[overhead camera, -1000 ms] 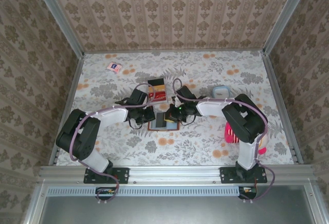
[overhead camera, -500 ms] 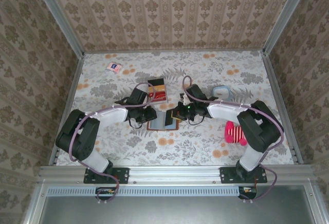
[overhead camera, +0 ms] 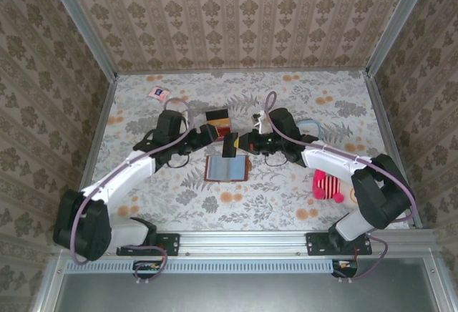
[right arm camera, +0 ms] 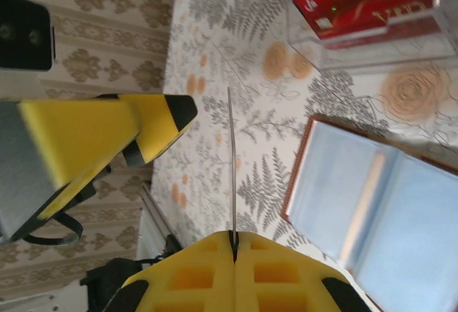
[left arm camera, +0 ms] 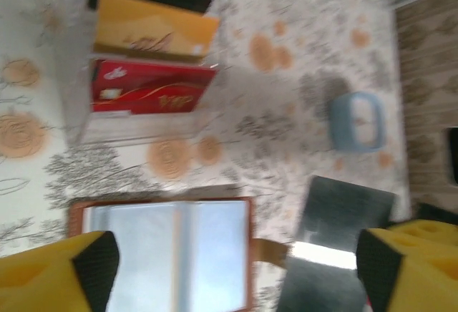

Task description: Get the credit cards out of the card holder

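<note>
Raised since 1 s ago, right gripper (right arm camera: 232,240) is clenched on one dark credit card (overhead camera: 230,144), pulled clear of open card holder (overhead camera: 226,169), w/ left gripper (left arm camera: 229,263) released alongside, prob. for handover.

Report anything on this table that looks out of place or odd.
Nothing is spilled or damaged. The only oddity is a dark credit card, pinched broad side up in the right gripper beside the open card holder. The left gripper hangs open nearby.
</note>
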Robot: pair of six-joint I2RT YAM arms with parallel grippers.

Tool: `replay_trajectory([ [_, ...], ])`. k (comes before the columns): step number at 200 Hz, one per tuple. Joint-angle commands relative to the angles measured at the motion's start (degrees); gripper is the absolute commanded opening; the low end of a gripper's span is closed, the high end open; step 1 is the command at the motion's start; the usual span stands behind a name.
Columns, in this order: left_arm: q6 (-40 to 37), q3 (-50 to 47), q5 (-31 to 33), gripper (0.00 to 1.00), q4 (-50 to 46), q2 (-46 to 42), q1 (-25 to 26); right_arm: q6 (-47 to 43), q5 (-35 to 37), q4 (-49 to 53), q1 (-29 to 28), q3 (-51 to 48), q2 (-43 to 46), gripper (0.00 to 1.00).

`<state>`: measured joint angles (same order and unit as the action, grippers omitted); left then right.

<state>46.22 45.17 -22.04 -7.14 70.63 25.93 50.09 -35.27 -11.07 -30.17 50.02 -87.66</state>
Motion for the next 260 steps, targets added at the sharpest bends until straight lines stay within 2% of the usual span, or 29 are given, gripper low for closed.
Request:
replay_trajectory([
  [1,1.5,-1.4,-8.7,0.95,5.6,-3.2,-2.1,4.4,-4.0,-8.8,1.2,1.0,0.6,0.00],
  [23,5.5,-1.9,-14.3,0.96,11.0,-2.8,-3.8,9.0,-5.6,-16.1,1.4,1.3,-0.9,0.00],
  [39,8.7,-1.8,-20.2,0.94,15.8,-1.0,-5.1,13.0,-6.6,-21.7,1.4,2.1,-2.6,0.00],
  [79,8.2,-1.5,-24.2,0.77,17.2,-0.8,-6.9,19.3,-7.9,-30.2,1.4,3.1,-7.0,0.00],
  [108,10.8,-2.3,-26.8,0.58,21.2,-0.3,-7.8,26.2,-9.9,-38.2,1.4,3.3,-10.2,0.00],
  [121,11.3,-2.1,-27.4,0.52,22.3,0.0,-7.9,26.5,-9.9,-38.0,1.4,3.4,-10.3,0.00],
  [158,9.5,-0.8,-26.8,0.49,20.5,1.3,-8.0,26.0,-10.6,-36.3,1.4,3.4,-9.6,0.00],
  [189,0.5,1.4,-18.4,0.47,8.7,0.5,-8.2,25.9,-11.6,-35.2,1.3,3.7,-9.6,0.00],
  [219,2.2,0.9,-19.8,0.48,13.0,2.6,-9.0,23.7,-11.3,-32.8,1.3,3.9,-8.8,0.00],
  [234,4.5,0.2,-22.5,0.48,17.1,3.3,-9.0,22.9,-11.2,-32.0,1.2,4.5,-9.0,0.00],
  [260,7.1,-0.4,-26.2,0.42,21.5,3.7,-9.0,22.9,-10.8,-32.5,0.7,5.2,-9.7,0.00],
])
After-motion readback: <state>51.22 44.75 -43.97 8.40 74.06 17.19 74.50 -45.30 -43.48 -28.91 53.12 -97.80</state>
